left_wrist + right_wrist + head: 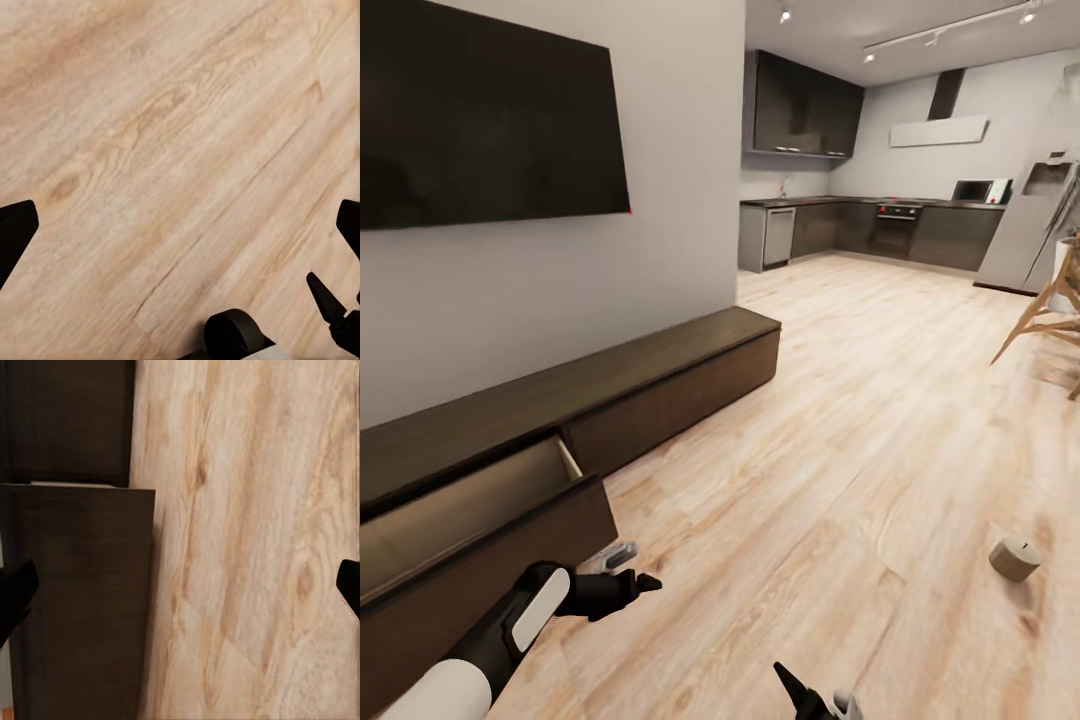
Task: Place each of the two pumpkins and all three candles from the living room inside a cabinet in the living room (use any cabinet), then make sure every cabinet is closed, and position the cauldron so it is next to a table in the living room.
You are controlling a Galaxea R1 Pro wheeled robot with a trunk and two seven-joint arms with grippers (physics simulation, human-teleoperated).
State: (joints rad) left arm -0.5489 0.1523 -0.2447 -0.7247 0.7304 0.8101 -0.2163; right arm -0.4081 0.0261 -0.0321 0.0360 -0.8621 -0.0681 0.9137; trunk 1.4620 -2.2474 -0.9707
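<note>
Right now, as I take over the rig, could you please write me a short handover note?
Left gripper: open, empty, hanging over the wood floor just in front of the open drawer.
Right gripper: fingers spread in its wrist view, empty, low over the floor.
Cabinet: along the wall under the TV; its near drawer is pulled out, and the inside that shows is bare.
A small beige cylinder, possibly a candle, lies on the floor to the right.
Done: a drawer is opened.
Left: stow the pumpkins and candles, shut the cabinet, place the cauldron by a table.
</note>
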